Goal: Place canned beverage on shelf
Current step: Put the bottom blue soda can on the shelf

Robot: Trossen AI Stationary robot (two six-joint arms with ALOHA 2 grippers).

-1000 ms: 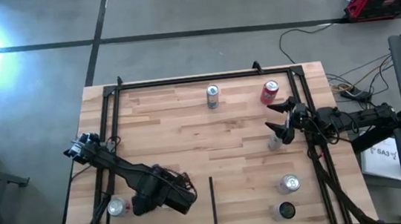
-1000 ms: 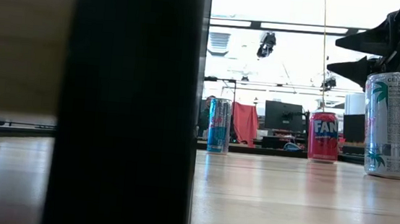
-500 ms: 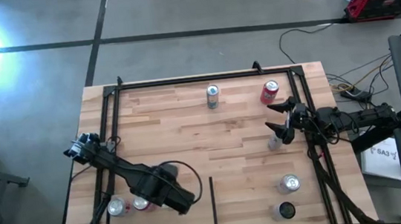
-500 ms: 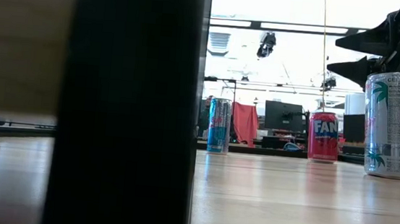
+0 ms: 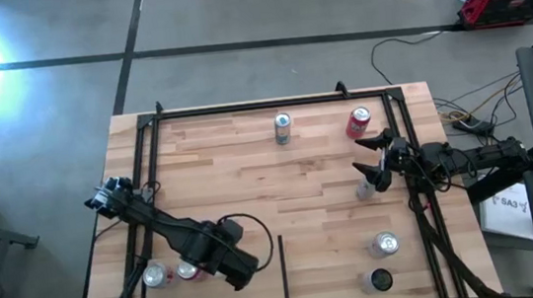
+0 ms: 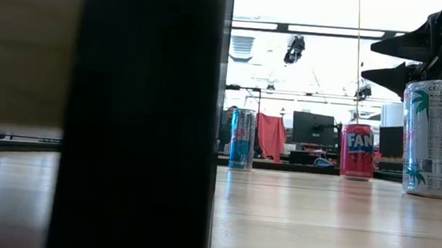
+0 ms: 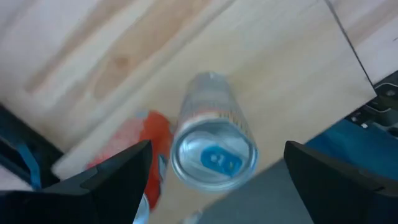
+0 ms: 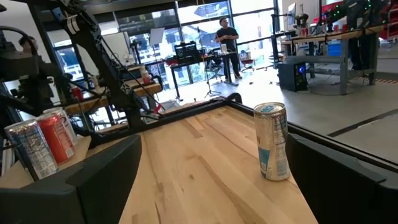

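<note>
Silver can tops sit in the high view just beside the left gripper (image 5: pixel 245 270): the silver can (image 5: pixel 154 275) and a red can (image 5: pixel 187 271), both upright on the shelf (image 5: pixel 250 180).

Left wrist view: the silver can (image 7: pixel 214 146) stands directly below and between parted fingers, untouched.

The right gripper (image 5: pixel 372 158) waits wide open, empty.

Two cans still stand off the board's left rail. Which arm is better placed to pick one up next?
Left. The left gripper hovers open right above the silver can beside the red can. The right gripper waits open across the table at its right rail.
</note>
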